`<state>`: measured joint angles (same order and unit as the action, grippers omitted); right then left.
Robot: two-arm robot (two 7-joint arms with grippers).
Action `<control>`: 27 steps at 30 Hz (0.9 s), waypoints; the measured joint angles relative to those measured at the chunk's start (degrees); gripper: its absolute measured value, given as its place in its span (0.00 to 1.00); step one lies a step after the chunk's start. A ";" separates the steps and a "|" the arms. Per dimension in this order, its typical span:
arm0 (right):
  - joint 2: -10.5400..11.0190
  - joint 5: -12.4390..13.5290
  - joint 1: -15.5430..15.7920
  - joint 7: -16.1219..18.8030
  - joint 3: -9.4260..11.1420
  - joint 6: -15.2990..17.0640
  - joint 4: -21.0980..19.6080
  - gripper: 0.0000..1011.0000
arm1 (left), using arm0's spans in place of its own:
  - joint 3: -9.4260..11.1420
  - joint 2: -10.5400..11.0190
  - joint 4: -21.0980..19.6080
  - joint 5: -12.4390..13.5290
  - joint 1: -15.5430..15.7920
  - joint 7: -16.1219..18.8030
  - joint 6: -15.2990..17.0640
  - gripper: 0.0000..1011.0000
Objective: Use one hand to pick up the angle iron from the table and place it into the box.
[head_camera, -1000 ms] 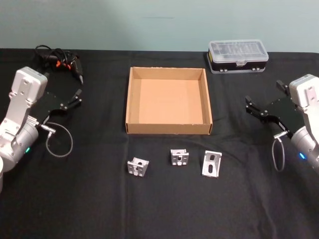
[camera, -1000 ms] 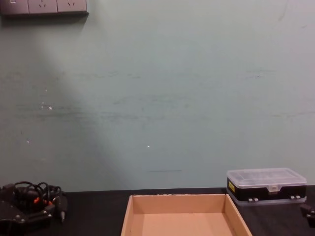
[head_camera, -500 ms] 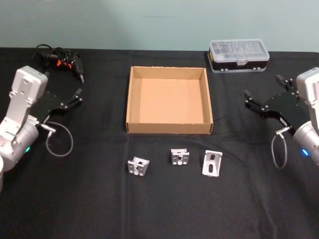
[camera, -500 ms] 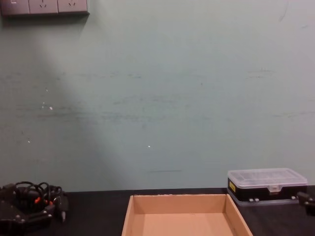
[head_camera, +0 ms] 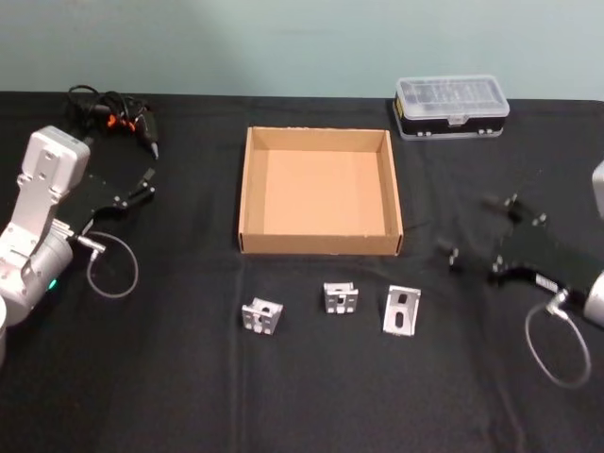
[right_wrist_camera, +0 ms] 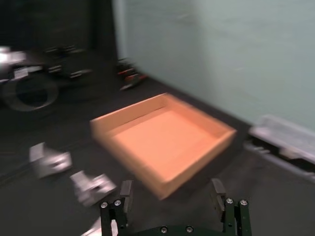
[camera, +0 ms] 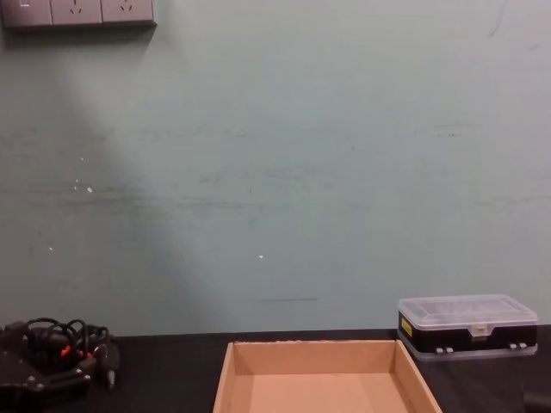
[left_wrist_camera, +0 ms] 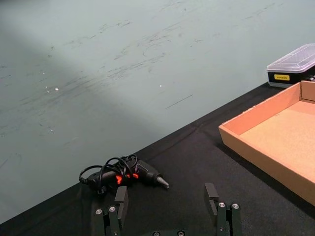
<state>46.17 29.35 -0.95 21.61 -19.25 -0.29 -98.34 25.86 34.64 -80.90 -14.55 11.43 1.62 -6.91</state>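
Three small silvery angle irons [head_camera: 340,298] lie in a row on the black table [head_camera: 189,396], lower middle of the head view, just below the tan box [head_camera: 319,243]. The rightmost angle iron [head_camera: 401,310] shows a slotted face. The right gripper [head_camera: 469,226], right of centre, has its fingers [right_wrist_camera: 125,191] spread wide with nothing between them. The left gripper [head_camera: 146,185], near the left edge, is likewise spread and empty. The right gripper looks smeared in the head view, its fingertips hard to make out.

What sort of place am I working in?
Likely a lab or workshop test bench: a black table against a bare green wall with power sockets, a clear-lidded parts case and a corded hand tool at the back.
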 joint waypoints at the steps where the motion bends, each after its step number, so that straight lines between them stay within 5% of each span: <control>1: 1.15 0.52 0.50 2.50 -0.20 0.26 -0.60 0.99 | 0.00 0.00 0.00 0.00 0.00 0.00 0.00 1.00; 5: 3.24 0.87 1.08 8.06 -1.10 0.81 -1.56 0.99 | 0.00 0.00 0.00 0.00 0.00 0.00 0.00 1.00; 11: 3.69 -1.23 0.35 11.09 -2.73 2.54 -1.67 0.99 | 0.00 0.00 0.00 0.00 0.00 0.00 0.00 1.00; 17: 1.34 -4.77 -2.53 11.70 -4.98 6.12 0.20 0.99 | 0.00 0.00 0.00 0.00 0.00 0.00 0.00 1.00; 27: -2.87 -5.70 -6.38 11.58 -6.72 11.27 3.48 0.99 | 0.00 0.00 0.00 0.00 0.00 0.00 0.00 1.00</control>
<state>43.31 23.65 -7.33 33.19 -25.98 10.98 -94.86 25.86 34.65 -80.90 -14.55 11.43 1.62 -6.91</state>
